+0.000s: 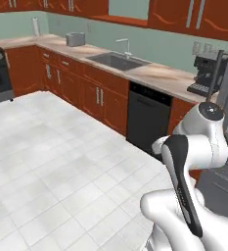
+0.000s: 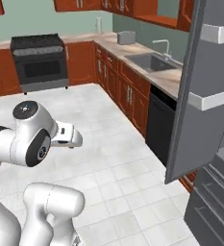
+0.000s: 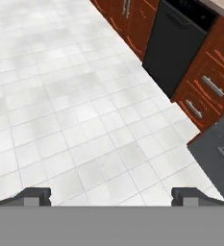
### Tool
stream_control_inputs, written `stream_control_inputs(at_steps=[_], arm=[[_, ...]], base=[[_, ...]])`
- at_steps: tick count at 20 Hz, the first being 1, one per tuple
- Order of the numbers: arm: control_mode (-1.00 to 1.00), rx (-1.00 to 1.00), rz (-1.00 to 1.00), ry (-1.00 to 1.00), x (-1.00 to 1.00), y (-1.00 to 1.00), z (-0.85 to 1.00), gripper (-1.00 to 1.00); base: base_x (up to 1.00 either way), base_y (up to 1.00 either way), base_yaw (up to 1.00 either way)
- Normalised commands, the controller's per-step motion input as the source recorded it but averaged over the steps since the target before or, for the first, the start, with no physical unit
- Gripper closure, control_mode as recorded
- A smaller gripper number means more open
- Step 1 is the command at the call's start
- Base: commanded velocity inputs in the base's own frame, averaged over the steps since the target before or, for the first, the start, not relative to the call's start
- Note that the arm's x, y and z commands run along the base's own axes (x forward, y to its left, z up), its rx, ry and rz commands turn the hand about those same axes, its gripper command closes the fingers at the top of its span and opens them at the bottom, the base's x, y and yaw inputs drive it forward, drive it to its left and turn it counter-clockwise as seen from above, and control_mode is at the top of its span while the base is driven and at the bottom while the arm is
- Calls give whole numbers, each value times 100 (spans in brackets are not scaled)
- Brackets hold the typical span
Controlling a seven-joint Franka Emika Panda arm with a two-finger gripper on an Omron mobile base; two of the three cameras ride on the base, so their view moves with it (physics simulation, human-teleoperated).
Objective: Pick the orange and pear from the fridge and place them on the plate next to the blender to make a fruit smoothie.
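Hand: the two-finger hand [image 3: 111,196] looked down over the white tiled floor [image 3: 75,110], its two dark fingertips [image 3: 34,196] set wide apart with nothing between them.
Fridge: the tall dark-grey fridge [image 2: 214,134] stood ahead and to the right of the hand, its door swung open with white door bins [image 2: 214,98] on the inner side; a grey corner of it lay at the right of the hand view [image 3: 217,149].
Dishwasher: a black dishwasher front [image 3: 173,45] sat ahead of the hand, between red-brown wooden cabinets [image 3: 207,91].
Desk: the pale stone desk [image 1: 154,73] ran beyond the hand, carrying a steel sink [image 1: 116,61] and a black-grey coffee machine [image 1: 206,73].
Fruit, plate, blender: could not be made out.
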Motion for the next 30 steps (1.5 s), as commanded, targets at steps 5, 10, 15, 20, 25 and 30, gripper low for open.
stream_control_inputs(at_steps=[5, 10, 15, 20, 25, 30], arm=[[100, 0, 0, 0, 0, 0, 0, -100], [100, 0, 0, 0, 0, 0, 0, -100], [100, 0, 0, 0, 0, 0, 0, -100], [100, 0, 0, 0, 0, 0, 0, -100], [100, 0, 0, 0, 0, 0, 0, -100], [100, 0, 0, 0, 0, 0, 0, -100]], base=[[47, -12, -63], [41, -17, -61], [63, -19, -53], [74, -13, -52], [49, -7, -61], [29, 0, -37]])
